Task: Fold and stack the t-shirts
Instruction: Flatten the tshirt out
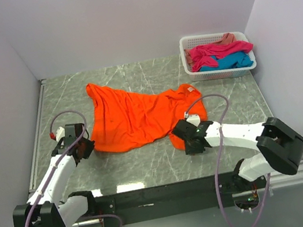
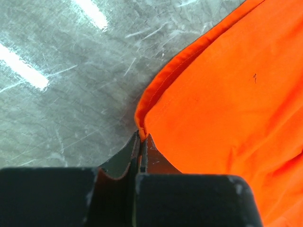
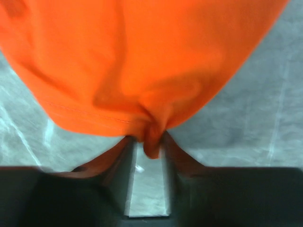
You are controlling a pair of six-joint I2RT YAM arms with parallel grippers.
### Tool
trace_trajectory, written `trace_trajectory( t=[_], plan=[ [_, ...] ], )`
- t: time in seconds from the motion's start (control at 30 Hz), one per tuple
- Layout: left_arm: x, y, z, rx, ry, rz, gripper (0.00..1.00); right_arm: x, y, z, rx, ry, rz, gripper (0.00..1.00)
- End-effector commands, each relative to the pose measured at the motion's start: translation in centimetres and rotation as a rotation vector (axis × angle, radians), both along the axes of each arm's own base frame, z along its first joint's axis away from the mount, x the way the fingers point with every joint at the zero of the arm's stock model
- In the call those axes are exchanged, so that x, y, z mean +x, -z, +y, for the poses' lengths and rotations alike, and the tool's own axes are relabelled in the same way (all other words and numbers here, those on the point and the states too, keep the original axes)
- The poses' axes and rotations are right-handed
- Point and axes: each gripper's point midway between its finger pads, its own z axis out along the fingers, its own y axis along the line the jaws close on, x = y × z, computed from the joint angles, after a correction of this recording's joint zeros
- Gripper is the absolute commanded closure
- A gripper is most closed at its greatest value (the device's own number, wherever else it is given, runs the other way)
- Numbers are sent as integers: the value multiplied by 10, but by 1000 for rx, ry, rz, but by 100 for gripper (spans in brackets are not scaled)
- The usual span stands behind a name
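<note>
Nearest the arm bases, a strip of bare grey marble table [image 1: 167, 166] runs between the near rail and the shirt's near edge. It is the widest open ground on the near side.

The left gripper [image 1: 81, 149] sits low at the near-left corner of the orange t-shirt [image 1: 134, 116]. In the left wrist view its fingertips [image 2: 142, 138] are drawn almost together on the stitched hem where the cloth [image 2: 227, 94] turns its corner. Bare table lies to the left of that edge.

The right gripper [image 1: 190, 137] is at the near-right of the shirt. Its wrist view shows the tips [image 3: 147, 142] narrow, pinching a bunched fold of orange cloth [image 3: 142, 61] that hangs in front of the camera with a hem line just above the pinch. Marble shows on both sides.

Between the two grippers the shirt's near hem sags in a shallow curve. The cloth spreads away across the middle of the table, rumpled, with one corner reaching to the far left and a white tag showing at its right end.

Past it a band of bare marble runs to the back wall, and there is a gap on the right before the white slotted basket [image 1: 221, 73] in the far-right corner, close to the right wall. Three tees are heaped inside it — the magenta t-shirt [image 1: 219, 49] across the top, the turquoise t-shirt [image 1: 230, 62] at the front, and the salmon t-shirt [image 1: 227, 37] at the back rim.
</note>
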Motion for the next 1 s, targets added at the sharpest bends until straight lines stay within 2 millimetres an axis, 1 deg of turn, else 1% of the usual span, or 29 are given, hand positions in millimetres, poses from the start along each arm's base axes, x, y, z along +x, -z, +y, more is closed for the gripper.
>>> trace_trajectory(
  t=[0.0,0.03,0.1,0.13,0.17,0.2,0.23,0.27,0.3,0.33,0.37,0.4,0.43,0.47,0.5,0.53,0.57,0.6,0.63,0.67,0.7,0.73,0.77,0.8,0.83,0.87,0.9,0.93,0.97],
  plan=[
    [6,-15,5,19,-25,-37,99,21,-1,6,-22,37,-66,69],
    [9,-19,6,23,-33,-50,99,24,-3,5,-27,40,-79,85],
    [12,-27,5,15,-39,-70,99,36,-14,4,-35,50,-136,100],
    [20,-42,3,6,-34,-111,99,41,-27,2,-29,56,-171,100],
    [22,-51,3,5,-33,-125,99,53,-46,5,-19,62,-228,100],
    [26,-62,3,4,-34,-148,99,64,-64,0,-34,83,-294,100],
    [35,-90,2,-4,-41,-217,99,69,-88,-4,-21,96,-355,100],
    [38,-106,4,4,-49,-249,99,82,-118,-3,3,106,-427,100],
    [44,-140,3,-3,-48,-329,99,88,-147,-14,8,141,-510,100],
    [45,-159,4,-3,-49,-372,99,93,-169,-19,25,165,-564,100],
    [46,-178,6,2,-54,-413,99,101,-207,-22,62,183,-643,100],
    [48,-218,7,1,-60,-500,99,103,-230,-29,78,206,-701,100],
    [44,-241,11,-2,-84,-551,99,102,-263,-41,108,243,-787,100],
    [41,-261,14,0,-96,-592,99,101,-301,-47,146,250,-864,100],
    [35,-304,17,-2,-107,-696,99,98,-324,-54,176,267,-914,100],
    [30,-324,19,-4,-117,-740,99,89,-352,-68,204,286,-981,100],
    [24,-343,20,-9,-117,-783,99,81,-386,-75,267,295,-1046,100],
    [12,-382,22,-14,-114,-876,99,70,-410,-86,317,297,-1104,100],
    [4,-399,23,-4,-108,-913,99,64,-431,-93,335,278,-1158,100],
    [-5,-417,25,1,-108,-958,99,51,-461,-101,397,266,-1215,100],
    [-22,-450,28,6,-110,-1037,99,40,-479,-110,427,256,-1255,100],
    [-32,-463,31,21,-113,-1064,99,25,-506,-124,455,246,-1308,100],
    [-42,-477,34,24,-116,-1102,99,15,-519,-125,486,202,-1331,100],
    [-61,-502,34,20,-106,-1170,99,7,-528,-131,493,182,-1348,100],
    [-71,-514,35,38,-91,-1203,99,-1,-537,-136,495,163,-1369,100],
    [-83,-528,34,40,-81,-1251,99,-17,-559,-148,539,153,-1416,100],
    [-100,-545,34,41,-67,-1307,99,-25,-569,-147,559,104,-1433,100],
    [-107,-553,33,47,-53,-1330,99,-32,-573,-150,558,79,-1443,100],
    [-114,-559,32,47,-44,-1354,99,-44,-588,-159,588,75,-1480,100]
  ],
)
